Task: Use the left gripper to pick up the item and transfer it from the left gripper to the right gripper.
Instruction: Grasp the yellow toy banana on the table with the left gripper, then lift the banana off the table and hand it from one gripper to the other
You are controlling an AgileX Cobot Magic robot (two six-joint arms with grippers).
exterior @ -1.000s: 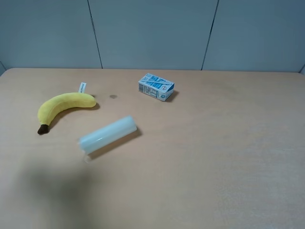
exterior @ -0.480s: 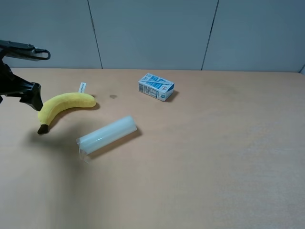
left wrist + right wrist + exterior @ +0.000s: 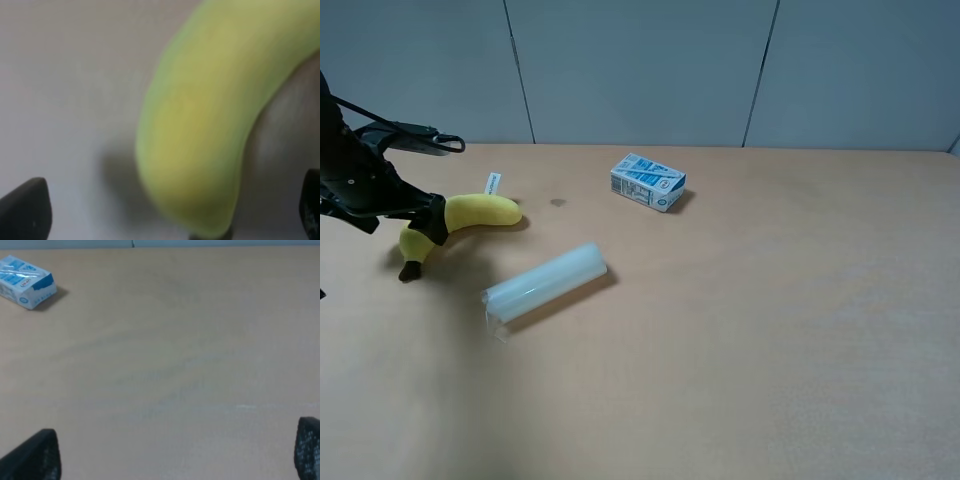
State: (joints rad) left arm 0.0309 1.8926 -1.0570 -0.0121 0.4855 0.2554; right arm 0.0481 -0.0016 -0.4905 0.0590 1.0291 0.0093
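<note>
Banana (image 3: pixel 200 125) sits inside the left end effector (image 3: pixel 168 207) (jaws wide apart).

The left arm's end effector (image 3: pixel 428 226) hangs low over the plush banana (image 3: pixel 485 210), its black tip crossing the fruit between the yellow body and the brown stem (image 3: pixel 410 270). Whether it touches cannot be told. A white tag (image 3: pixel 492 183) stands at the banana's other end. A pale roll (image 3: pixel 546 284) lies near, and a blue-white carton (image 3: pixel 648 182) sits well apart on the tan worktop (image 3: pixel 770 300).
</note>
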